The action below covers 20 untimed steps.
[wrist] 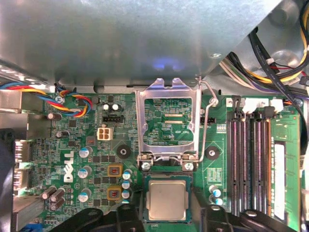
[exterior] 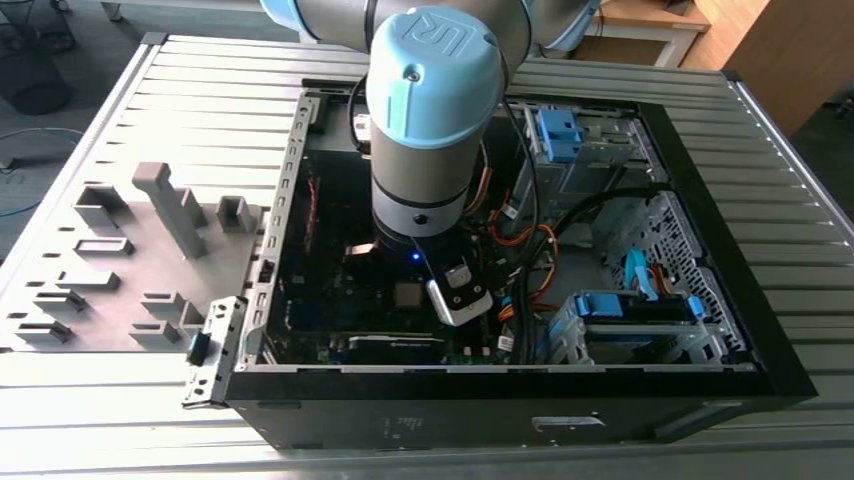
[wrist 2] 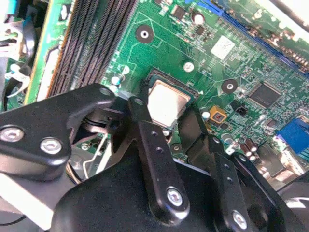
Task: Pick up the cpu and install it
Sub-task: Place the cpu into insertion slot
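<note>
The cpu (wrist: 166, 200) lies flat in its socket (wrist: 166, 178) on the green motherboard (wrist: 217, 164), silvery top facing up and its edges square with the socket's dark rim. The black fingers (wrist: 217, 222) are spread wide, one on each side of the chip, and in the first wrist view a strip of socket rim and green board shows between each finger and the nearest edge of the cpu, so they flank it without clamping it. In the second wrist view the cpu (wrist 2: 166, 101) sits just beyond the finger (wrist 2: 149, 140) tips, framed by them, with the socket (wrist 2: 169, 79) rim showing on its far side and the motherboard (wrist 2: 159, 43) around it. The metal retaining frame (wrist: 166, 87) stands swung open, hinged at the socket's edge, and its wire lever (wrist: 206, 121) runs along one side of it. The long memory slots (wrist: 251, 164) lie beside the socket. In the exterior view the arm (exterior: 434, 110) reaches straight down into the open computer case (exterior: 721, 250), which lies on the ribbed metal bench (exterior: 174, 80); a grey tray (exterior: 134, 275) of plastic blocks sits on the bench at the exterior view's left of the case.
</note>
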Each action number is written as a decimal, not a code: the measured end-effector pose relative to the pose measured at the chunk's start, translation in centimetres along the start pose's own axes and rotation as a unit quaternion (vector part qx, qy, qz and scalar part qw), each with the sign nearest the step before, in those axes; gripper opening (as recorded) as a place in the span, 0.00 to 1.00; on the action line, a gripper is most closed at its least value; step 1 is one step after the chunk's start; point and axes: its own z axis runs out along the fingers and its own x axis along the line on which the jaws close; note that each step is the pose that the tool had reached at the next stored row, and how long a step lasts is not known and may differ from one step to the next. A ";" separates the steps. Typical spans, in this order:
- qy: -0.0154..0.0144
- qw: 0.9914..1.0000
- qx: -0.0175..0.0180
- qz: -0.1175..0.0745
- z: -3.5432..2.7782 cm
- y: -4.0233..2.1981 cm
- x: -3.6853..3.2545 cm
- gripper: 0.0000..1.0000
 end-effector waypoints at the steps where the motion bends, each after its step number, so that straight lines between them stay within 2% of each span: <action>1: 0.000 1.000 0.000 0.000 0.00 0.00 0.00 0.50; 2: 0.000 1.000 0.000 0.000 0.00 0.00 0.00 0.47; 8: 0.000 1.000 0.000 0.000 -0.01 0.01 0.00 0.46; 14: 0.000 1.000 0.000 0.000 -0.90 0.06 0.01 0.46; 20: 0.000 1.000 -0.001 0.000 -0.98 0.06 0.00 0.46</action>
